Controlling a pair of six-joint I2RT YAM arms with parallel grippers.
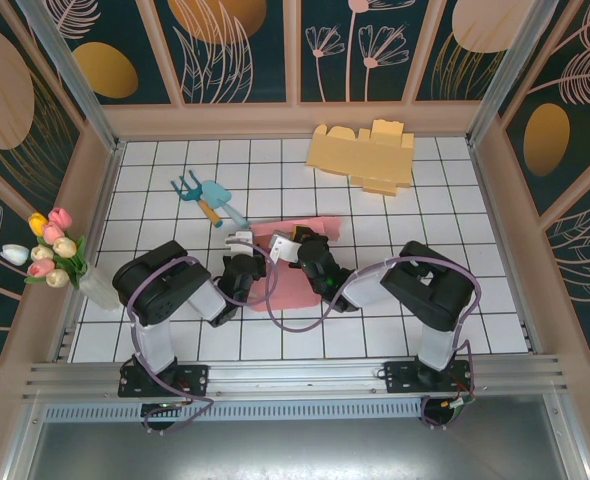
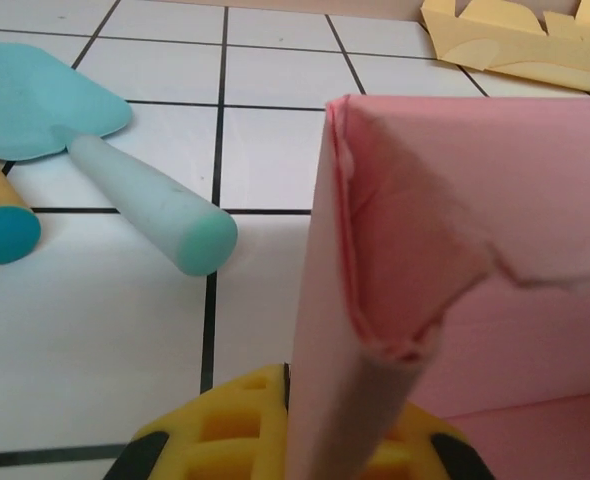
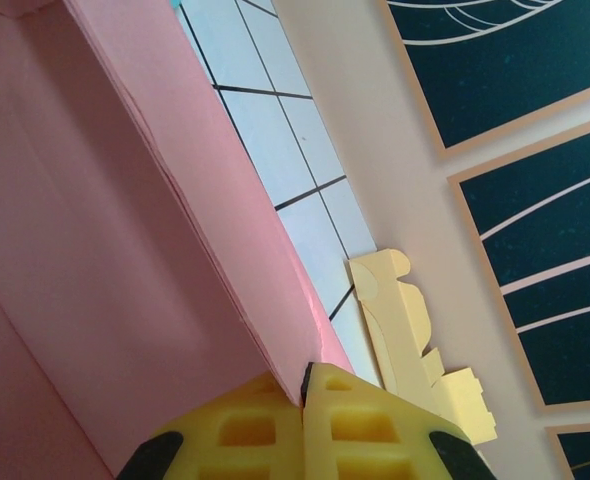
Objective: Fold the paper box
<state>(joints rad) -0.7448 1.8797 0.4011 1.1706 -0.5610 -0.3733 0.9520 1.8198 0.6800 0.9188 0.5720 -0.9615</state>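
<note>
Teal trowel (image 1: 218, 203) left of pink paper box (image 1: 315, 224), apart. Left gripper (image 2: 325, 435): jaws clamped on box's raised wall. Box mid-counter (image 1: 425, 220), partly folded. Right gripper (image 3: 305, 400): jaws pinched on another box wall. Yellow flat carton (image 1: 363, 155) beyond box, well apart.

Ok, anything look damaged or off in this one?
Yes. On the pink paper box, the folded corner above the left gripper looks crumpled, with a ragged edge, and a jagged line runs from it across the wall. Tear or hard crease, I cannot tell. Nothing else stands out.
</note>
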